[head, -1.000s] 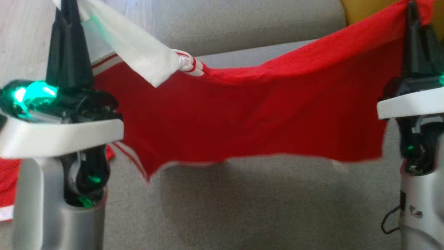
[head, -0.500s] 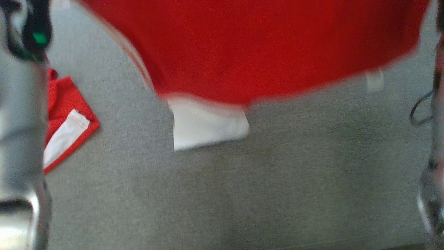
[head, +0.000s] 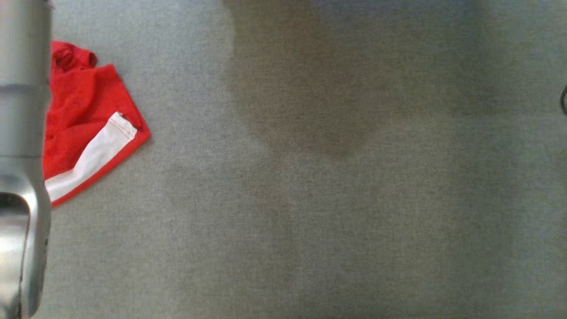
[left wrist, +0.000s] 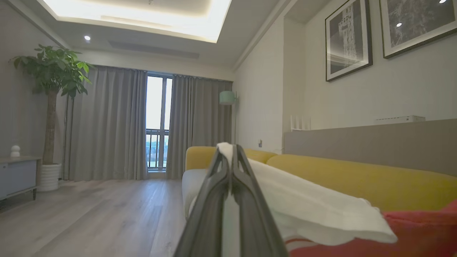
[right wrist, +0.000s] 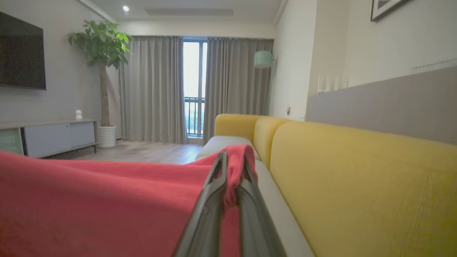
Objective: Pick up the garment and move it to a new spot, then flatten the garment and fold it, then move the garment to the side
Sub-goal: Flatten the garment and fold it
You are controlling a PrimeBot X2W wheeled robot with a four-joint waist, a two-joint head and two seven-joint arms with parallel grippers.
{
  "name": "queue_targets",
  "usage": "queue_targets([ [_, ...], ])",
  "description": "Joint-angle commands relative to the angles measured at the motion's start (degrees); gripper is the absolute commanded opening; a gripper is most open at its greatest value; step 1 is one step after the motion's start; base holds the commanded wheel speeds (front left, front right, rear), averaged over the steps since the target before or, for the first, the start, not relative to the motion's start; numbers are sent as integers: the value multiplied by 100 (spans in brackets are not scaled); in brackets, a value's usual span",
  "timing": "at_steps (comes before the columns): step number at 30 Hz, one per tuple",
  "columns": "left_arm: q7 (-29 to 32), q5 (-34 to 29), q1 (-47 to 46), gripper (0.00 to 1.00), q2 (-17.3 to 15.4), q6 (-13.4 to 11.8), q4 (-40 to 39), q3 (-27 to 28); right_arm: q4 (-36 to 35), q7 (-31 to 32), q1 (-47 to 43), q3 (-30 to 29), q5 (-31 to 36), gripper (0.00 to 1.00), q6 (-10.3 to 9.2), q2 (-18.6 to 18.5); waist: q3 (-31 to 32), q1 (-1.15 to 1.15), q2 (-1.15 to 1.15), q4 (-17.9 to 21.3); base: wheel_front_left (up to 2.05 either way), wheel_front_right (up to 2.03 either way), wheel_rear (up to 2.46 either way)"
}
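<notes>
The garment is red with white parts. In the left wrist view my left gripper [left wrist: 231, 148] is shut on its white cloth [left wrist: 314, 210], and red fabric [left wrist: 421, 232] runs off to the lower right. My right gripper [right wrist: 234, 157] is shut on a bunched red edge, with the red garment [right wrist: 89, 207] stretched out to its left. In the head view a red corner with a white band [head: 88, 133] lies on the grey seat, partly behind my pale left forearm [head: 22, 155]. Whether that corner joins the held cloth is hidden.
The grey sofa seat [head: 310, 212] spreads wide below me, with a broad shadow at its top middle. Yellow back cushions [right wrist: 357, 178] line the sofa's far side. A dark cable loop [head: 564, 99] shows at the right edge. Wooden floor [left wrist: 89, 214] lies beyond the sofa.
The head camera has tilted down: both grippers and the stretched red garment have slid out past the top of the head view, leaving the seat and the red corner.
</notes>
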State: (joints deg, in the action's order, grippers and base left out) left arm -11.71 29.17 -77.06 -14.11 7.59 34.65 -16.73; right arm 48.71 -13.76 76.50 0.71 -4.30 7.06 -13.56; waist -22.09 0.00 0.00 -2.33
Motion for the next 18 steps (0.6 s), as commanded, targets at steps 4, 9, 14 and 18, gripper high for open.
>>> queue_targets([
  [4, -168, 282, 63, 0, -263, -11, 65, -329, 303, -93, -261, 61, 75, 0, 43, -4, -171, 0, 0, -43, 0, 0, 0],
  [9, -279, 542, 584, 0, -375, -11, 224, -810, 903, -112, -747, 277, 92, 0, 43, -79, -203, 0, 0, -82, 0, 0, 0],
  [14, -312, 714, 1405, 0, -617, -11, 204, -1485, 1441, 28, -1201, 844, -316, 0, 43, -8, 81, 0, 0, -67, 0, 0, 0],
  [18, -275, 972, 2072, 0, -944, -10, 81, -2043, 1592, 400, -1572, 1492, -778, 0, 43, -92, 393, 0, 0, -50, 0, 0, 0],
])
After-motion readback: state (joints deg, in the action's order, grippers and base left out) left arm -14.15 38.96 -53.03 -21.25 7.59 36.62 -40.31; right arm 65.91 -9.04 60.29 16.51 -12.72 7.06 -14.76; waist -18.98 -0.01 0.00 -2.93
